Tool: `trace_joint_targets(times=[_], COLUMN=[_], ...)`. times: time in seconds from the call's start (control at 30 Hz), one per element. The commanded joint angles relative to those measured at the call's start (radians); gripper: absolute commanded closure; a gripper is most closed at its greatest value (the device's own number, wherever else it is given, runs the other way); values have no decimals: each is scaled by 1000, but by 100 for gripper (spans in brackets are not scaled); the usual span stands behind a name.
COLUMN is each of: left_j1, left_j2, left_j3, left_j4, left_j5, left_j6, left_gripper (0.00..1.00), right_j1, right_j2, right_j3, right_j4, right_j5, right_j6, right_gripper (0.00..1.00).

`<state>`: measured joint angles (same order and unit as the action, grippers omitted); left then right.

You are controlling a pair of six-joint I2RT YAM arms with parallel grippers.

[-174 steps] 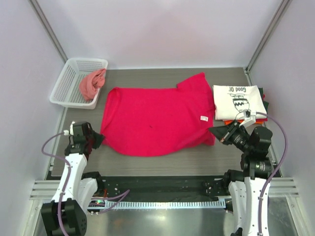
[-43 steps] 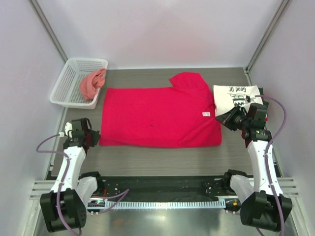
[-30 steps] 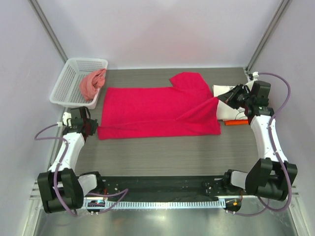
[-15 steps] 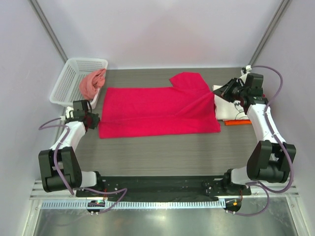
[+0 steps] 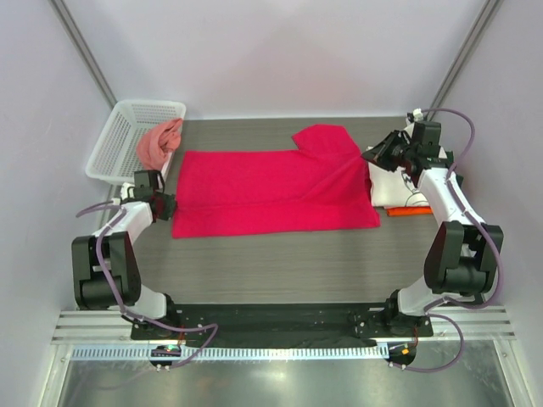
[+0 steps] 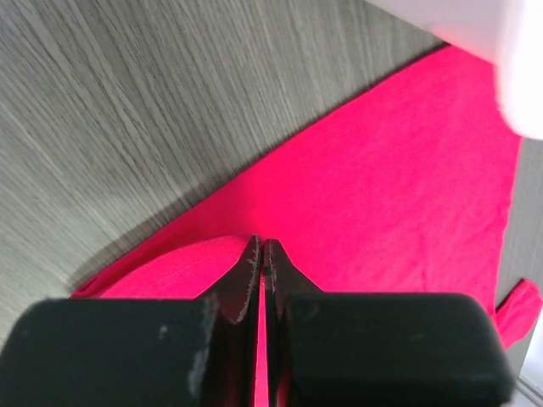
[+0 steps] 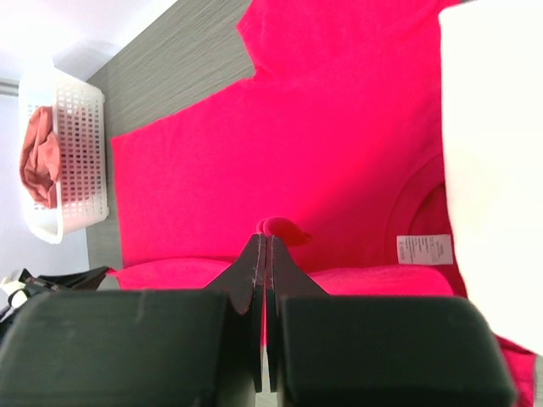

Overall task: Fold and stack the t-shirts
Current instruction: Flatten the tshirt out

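The large crimson-red t-shirt (image 5: 271, 191) lies spread across the table, its near edge lifted and folded back over itself. My left gripper (image 5: 170, 204) is shut on its left hem corner, the cloth pinched between the fingers in the left wrist view (image 6: 262, 246). My right gripper (image 5: 371, 155) is shut on the shirt's right edge, a red fold held at the fingertips in the right wrist view (image 7: 265, 237). The white printed t-shirt (image 5: 399, 182) lies folded on a stack at the right, with an orange shirt (image 5: 407, 212) showing beneath it.
A white basket (image 5: 119, 140) at the back left holds a crumpled salmon-red shirt (image 5: 158, 142). The grey wood table (image 5: 280, 263) runs to the black rail at the front. Enclosure walls stand on three sides.
Both grippers have carried the shirt's near edge toward the back, folding it over. The right gripper moved up beside the white shirt; the left moved back.
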<state>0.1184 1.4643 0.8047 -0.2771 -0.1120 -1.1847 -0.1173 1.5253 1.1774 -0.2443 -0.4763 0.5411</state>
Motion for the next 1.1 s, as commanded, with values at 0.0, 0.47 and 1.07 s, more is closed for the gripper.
trace_joint_targets(times=[0.0,0.47,1.07], left_j1=[-8,-14,-16], left_j2=[27,-257,-550], left_j3=[45,-67,-479], left_j4=[68,-34,78], left_j5=[-21,-68,-8], left_j6=[-21,111,-107], left_gripper=[100,4,20], right_j1=[1,87,111], right_j2=[28,-374,-581], right_j3=[77,-315,-884], right_j4=[62,66,236], right_j5=[31,352,617], right_j6=[2,172,565], right_gripper=[98,15,48])
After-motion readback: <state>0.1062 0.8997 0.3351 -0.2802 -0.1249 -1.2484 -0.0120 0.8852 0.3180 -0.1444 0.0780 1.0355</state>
